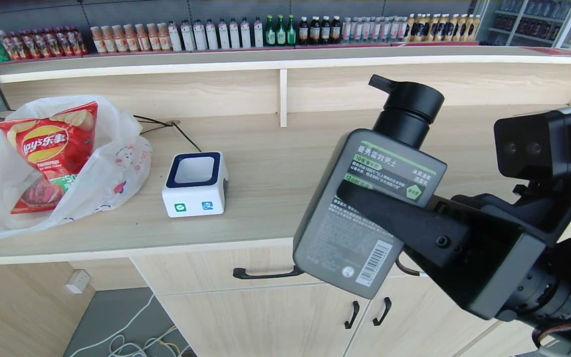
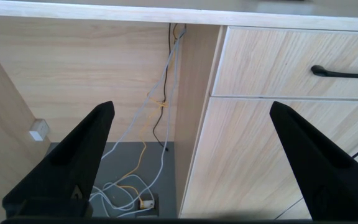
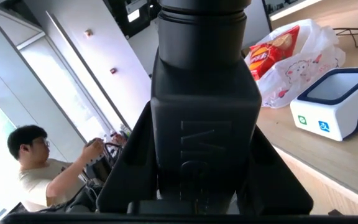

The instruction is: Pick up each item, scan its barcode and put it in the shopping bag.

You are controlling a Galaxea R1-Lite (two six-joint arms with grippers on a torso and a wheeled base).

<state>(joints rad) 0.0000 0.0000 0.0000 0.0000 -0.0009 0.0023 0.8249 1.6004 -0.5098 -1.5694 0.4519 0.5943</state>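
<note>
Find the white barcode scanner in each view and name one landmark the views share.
Head view: the scanner sits on the counter, between the shopping bag and the held bottle.
Left wrist view: the camera faces the cabinet front under the counter edge, below the scanner's level.
Right wrist view: the scanner is on the counter beside the shopping bag, beyond the held bottle.
Shared landmark: the counter.

Matt plastic bottle [image 1: 332, 233], glossy crisp packet [image 1: 50, 148], smooth wood-grain counter [image 1: 275, 168].
</note>
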